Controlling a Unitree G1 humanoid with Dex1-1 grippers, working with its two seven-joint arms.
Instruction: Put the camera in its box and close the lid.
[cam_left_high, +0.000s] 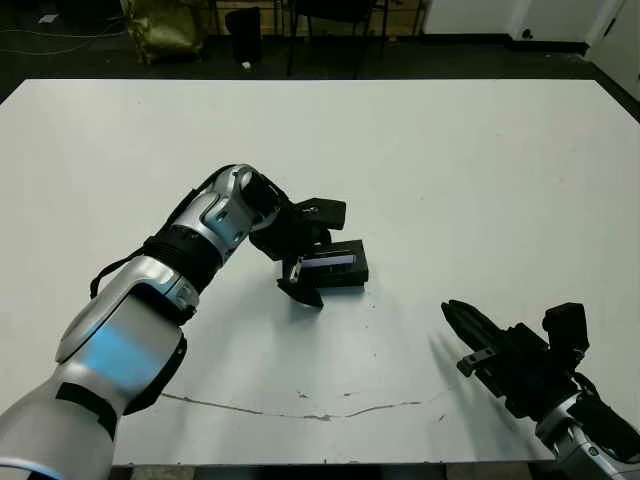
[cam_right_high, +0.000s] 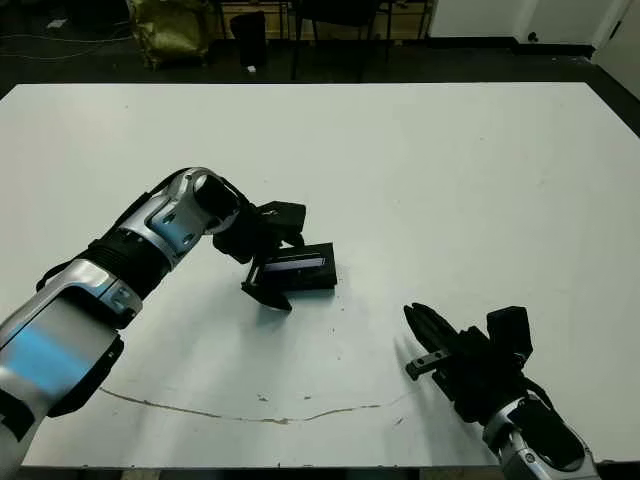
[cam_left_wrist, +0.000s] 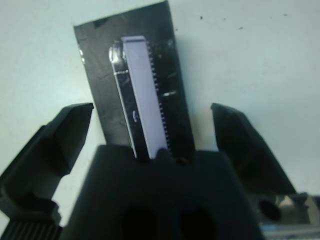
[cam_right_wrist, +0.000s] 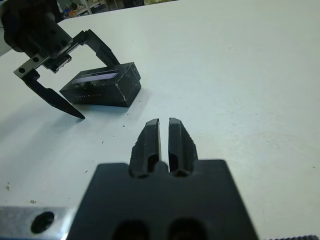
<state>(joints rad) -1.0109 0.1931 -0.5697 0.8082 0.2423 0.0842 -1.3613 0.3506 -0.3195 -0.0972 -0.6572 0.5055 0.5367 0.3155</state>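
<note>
The lid (cam_left_high: 333, 262), its glossy greyish strip facing up, sits squarely on the box (cam_right_wrist: 122, 93), so the two form one closed black block lying flat on the white bench (cam_left_high: 450, 170) a little left of centre, and the camera cannot be seen. The left pincer (cam_left_high: 310, 250) hangs at the block's left end with its two fingers (cam_left_wrist: 55, 145) spread wide apart, one on either side of that end and not touching it. The right pincer (cam_left_high: 462, 320) rests well apart near the bench's front right edge, fingers together and holding nothing.
</note>
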